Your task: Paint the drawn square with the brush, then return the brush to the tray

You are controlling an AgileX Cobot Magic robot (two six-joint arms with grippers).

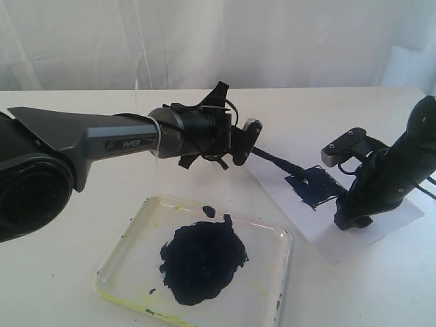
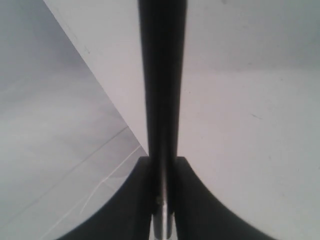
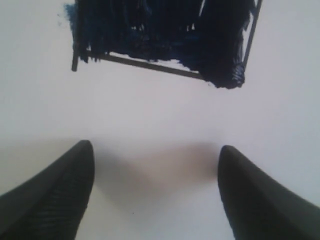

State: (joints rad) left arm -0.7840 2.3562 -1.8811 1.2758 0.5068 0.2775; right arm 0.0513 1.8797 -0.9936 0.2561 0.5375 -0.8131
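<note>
The drawn square (image 1: 315, 187) on the white paper sheet (image 1: 381, 228) is mostly filled with blue-black paint; in the right wrist view the square (image 3: 160, 35) shows a bare strip along one edge. My left gripper (image 1: 246, 142) is shut on the brush (image 1: 276, 162), whose tip rests on the square's left side. The brush shaft (image 2: 162, 90) runs straight out between the left fingers (image 2: 137, 210). My right gripper (image 3: 155, 152) is open, pressing down on the paper beside the square, nothing between its fingers. The clear tray (image 1: 122, 252) lies in front with a large paint blob (image 1: 202, 259).
A white curtain hangs behind the white table. The right arm (image 1: 392, 174) stands on the paper's right part. The left arm's dark body (image 1: 75, 146) stretches across above the tray's far side.
</note>
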